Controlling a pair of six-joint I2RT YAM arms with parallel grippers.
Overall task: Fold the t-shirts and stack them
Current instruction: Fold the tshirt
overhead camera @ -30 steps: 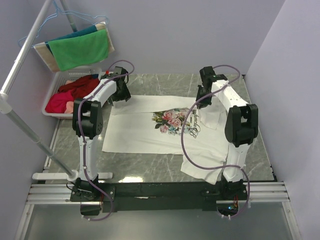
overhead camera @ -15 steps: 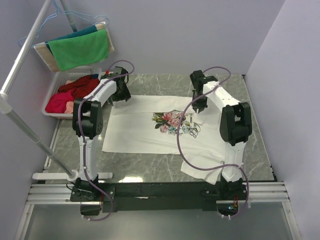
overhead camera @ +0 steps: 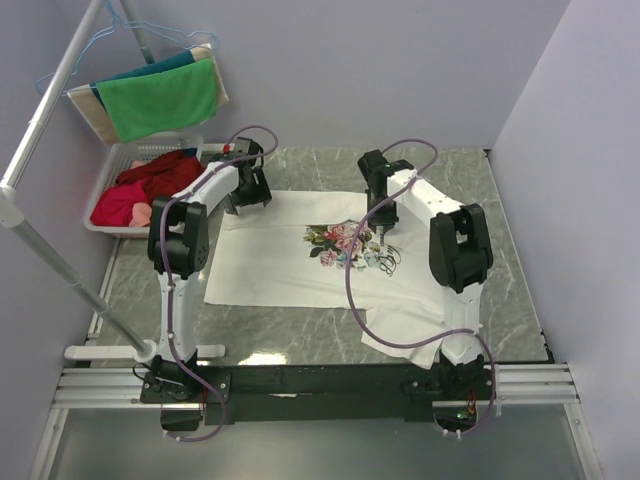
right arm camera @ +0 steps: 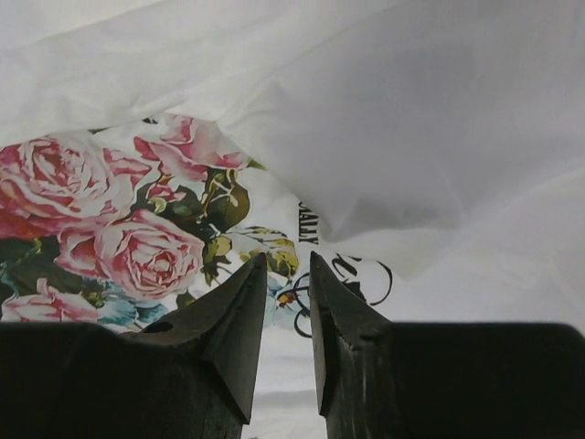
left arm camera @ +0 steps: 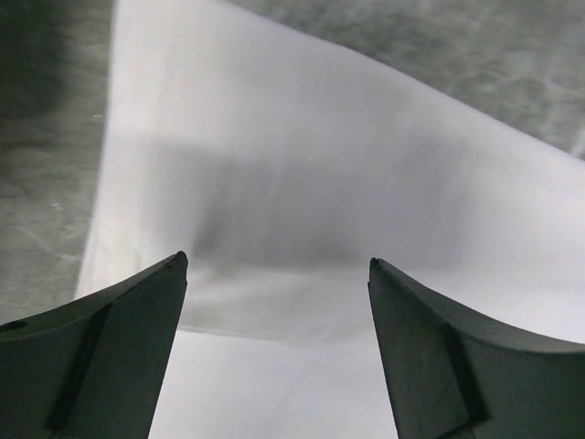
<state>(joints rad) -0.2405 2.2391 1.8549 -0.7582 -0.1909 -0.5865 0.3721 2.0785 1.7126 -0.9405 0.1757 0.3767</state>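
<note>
1. Shows one white t-shirt (overhead camera: 280, 262) spread print-up across the grey marble table (overhead camera: 470, 190), between the two arms.
2. Places its rose print (overhead camera: 335, 243) about mid-table, with the dark script (overhead camera: 385, 258) just right of the roses.
3. Shows, from the right wrist, a loose fold of the same white cloth draped over the upper edge of the roses and the lettering.
4. Finds another part of the shirt reaching toward the near right edge of the table, beside the right arm's base.
5. Puts the left gripper (overhead camera: 250, 190) at the shirt's far left corner, low over the cloth.
6. Shows its fingers (left arm camera: 119, 347) spread wide, with plain white cloth and a strip of marble in view beyond them and nothing gripped.
7. Puts the right gripper (overhead camera: 383, 230) low over the right side of the print, where roses meet script.
8. Shows its fingers (right arm camera: 219, 347) parted by only a narrow slit, the print visible through the gap and no cloth pinched.
9. Leaves a white basket (overhead camera: 155, 152) of red clothes (overhead camera: 150, 180) at the table's far left corner, close beside the shirt.
10. Hangs a green cloth (overhead camera: 160, 100) above that basket.
</note>
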